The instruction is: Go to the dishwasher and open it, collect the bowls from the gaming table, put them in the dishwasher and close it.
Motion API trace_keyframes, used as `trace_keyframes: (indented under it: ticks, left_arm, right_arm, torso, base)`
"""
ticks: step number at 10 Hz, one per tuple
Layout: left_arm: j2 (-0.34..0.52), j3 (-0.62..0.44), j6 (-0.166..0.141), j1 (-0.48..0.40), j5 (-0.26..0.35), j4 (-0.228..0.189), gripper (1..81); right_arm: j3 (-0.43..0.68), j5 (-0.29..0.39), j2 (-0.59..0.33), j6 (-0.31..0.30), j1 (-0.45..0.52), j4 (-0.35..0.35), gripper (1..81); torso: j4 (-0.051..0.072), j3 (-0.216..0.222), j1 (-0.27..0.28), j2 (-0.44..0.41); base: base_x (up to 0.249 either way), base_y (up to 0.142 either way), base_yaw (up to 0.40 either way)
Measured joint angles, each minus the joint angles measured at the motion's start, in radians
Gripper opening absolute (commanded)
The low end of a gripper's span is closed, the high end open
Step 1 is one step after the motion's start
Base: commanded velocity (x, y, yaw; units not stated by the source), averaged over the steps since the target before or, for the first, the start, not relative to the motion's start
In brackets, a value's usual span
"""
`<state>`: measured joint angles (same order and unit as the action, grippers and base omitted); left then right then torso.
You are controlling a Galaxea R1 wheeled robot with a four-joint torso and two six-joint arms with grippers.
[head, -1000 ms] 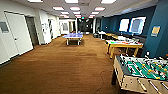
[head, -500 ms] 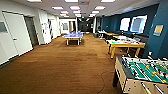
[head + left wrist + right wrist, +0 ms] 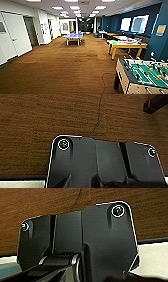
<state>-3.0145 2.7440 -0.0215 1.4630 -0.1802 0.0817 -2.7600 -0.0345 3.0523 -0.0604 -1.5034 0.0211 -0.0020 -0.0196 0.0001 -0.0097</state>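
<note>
The gaming table [image 3: 126, 45], white-topped with a yellow edge and yellow legs, stands at the right by the dark blue wall, some way ahead of me. Colourful things lie on its top, too blurred to tell bowls among them. The dishwasher is out of view. In the left wrist view my arm's dark plate [image 3: 100, 164] hangs over brown carpet. The right wrist view has the same kind of plate [image 3: 100, 238] over carpet and a pale surface [image 3: 152, 260].
A green table-football table [image 3: 142, 75] stands close at the lower right, and a thin cable [image 3: 103, 80] loops on the carpet beside it. A blue ping-pong table [image 3: 73, 36] stands far ahead. White doors [image 3: 15, 37] line the left wall. Brown carpet [image 3: 62, 65] stretches ahead.
The whole head picture has shifted only slightly. None of the room's things has moved.
</note>
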Motion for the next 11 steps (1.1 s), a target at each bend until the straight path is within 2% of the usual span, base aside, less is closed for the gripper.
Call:
trace_keyframes:
  ticks: [4,11]
  left_arm:
    - [-0.008,-0.003,0.000,-0.003,0.000,0.000,81.1]
    - [-0.009,-0.003,0.000,-0.003,0.000,0.000,81.1]
  right_arm:
    - [0.000,0.001,-0.008,0.000,-0.001,0.000,81.1]
    - [-0.002,0.000,-0.006,0.000,0.000,0.000,81.1]
  torso:
    - [0.000,0.000,0.000,0.000]
    - [0.000,0.000,0.000,0.000]
  base:
    - [0.160,-0.091,0.000]
    - [0.191,0.000,0.000]
